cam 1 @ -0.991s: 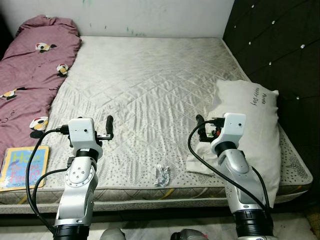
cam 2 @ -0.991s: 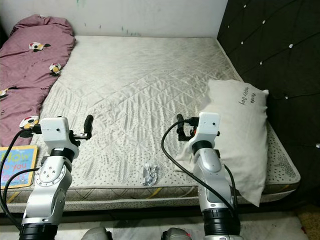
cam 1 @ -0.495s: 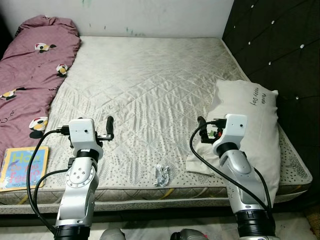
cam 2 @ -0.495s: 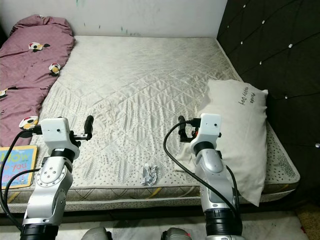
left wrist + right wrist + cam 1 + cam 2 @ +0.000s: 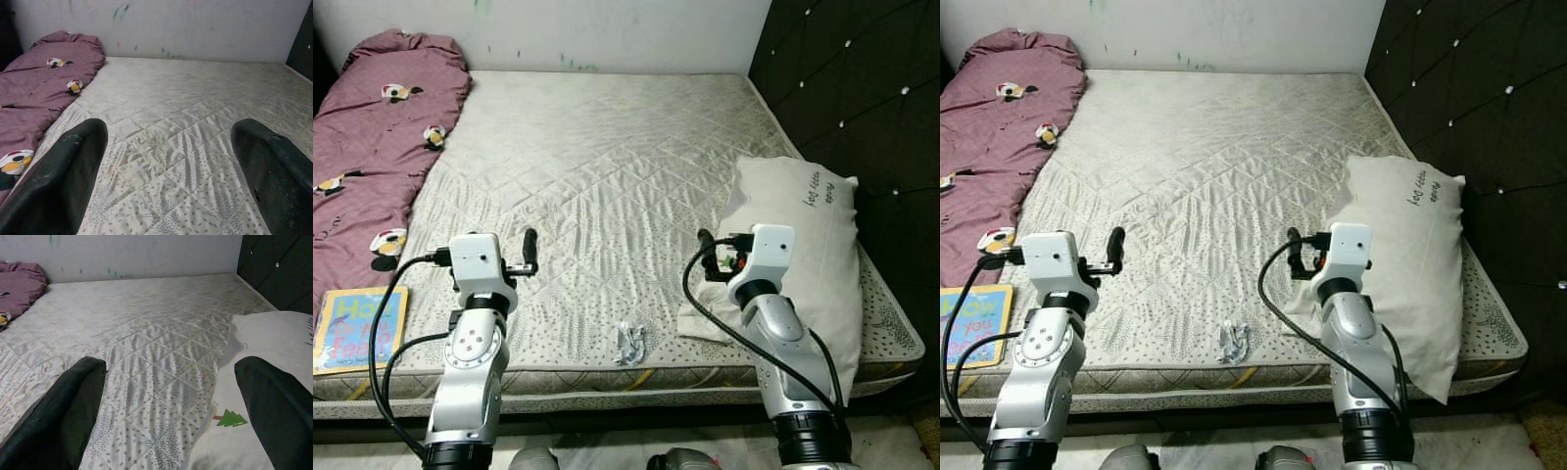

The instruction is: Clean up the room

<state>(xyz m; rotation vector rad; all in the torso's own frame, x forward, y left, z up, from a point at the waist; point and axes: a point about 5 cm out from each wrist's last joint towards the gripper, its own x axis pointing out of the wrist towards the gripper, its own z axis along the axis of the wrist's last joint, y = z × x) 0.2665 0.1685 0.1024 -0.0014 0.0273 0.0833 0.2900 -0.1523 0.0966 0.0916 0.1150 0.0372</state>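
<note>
Both hands, left hand and right hand, spread, empty above mattress; small crumpled scrap, perhaps wrapper.

Quilted matt cloth mattress; soft cloth pillow; glossy book.

A wide bed with a bare, pale quilted mattress takes up most of the room. A white wall with a few small green marks runs along its far side. On the right stands a black tufted headboard studded with shiny buttons. A strip of pale floor shows at the near edge below the mattress. The light is even and fairly dim.
</note>
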